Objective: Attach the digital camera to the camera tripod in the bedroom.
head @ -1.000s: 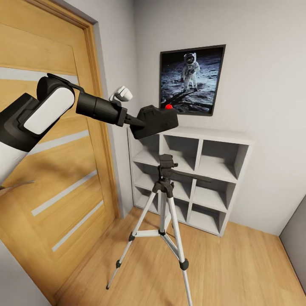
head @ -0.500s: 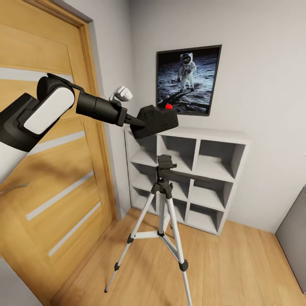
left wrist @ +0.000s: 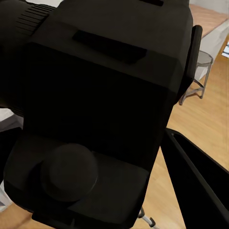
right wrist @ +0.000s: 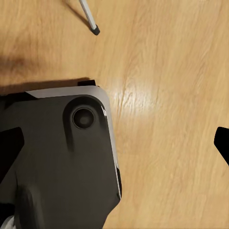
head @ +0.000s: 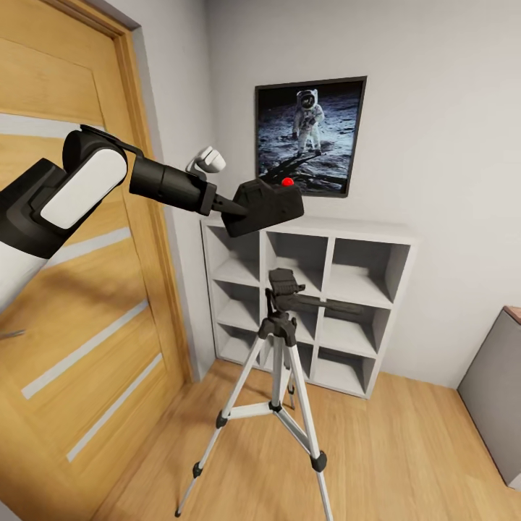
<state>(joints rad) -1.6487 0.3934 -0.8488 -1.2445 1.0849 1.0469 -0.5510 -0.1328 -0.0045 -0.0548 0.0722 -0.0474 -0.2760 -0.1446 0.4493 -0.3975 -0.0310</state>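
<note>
My left gripper (head: 242,210) is shut on the digital camera (head: 266,205), a black block with a red button (head: 288,182), held up in the air. Seen from the left wrist, the camera body (left wrist: 100,95) sits right against the lens, with one finger (left wrist: 198,183) beside it. The camera tripod (head: 278,347) stands on the wood floor below and slightly right of the camera. Its black head (head: 284,284) is bare and its long lever (head: 340,307) points right. My right gripper (right wrist: 117,143) hangs open over the floor, fingertip (right wrist: 222,142) at the edge, near a tripod foot (right wrist: 95,30).
This is the bedroom: an oak door (head: 65,304) on the left, white cube shelving (head: 376,250) behind the tripod and an astronaut picture (head: 307,134) above it. A grey cabinet (head: 496,391) stands at the right. My own base (right wrist: 62,162) shows under the right wrist.
The whole head view has shifted: shelving, picture and door slid left in the picture and more of the grey cabinet came in at the right. The left arm and camera kept their place in the view.
</note>
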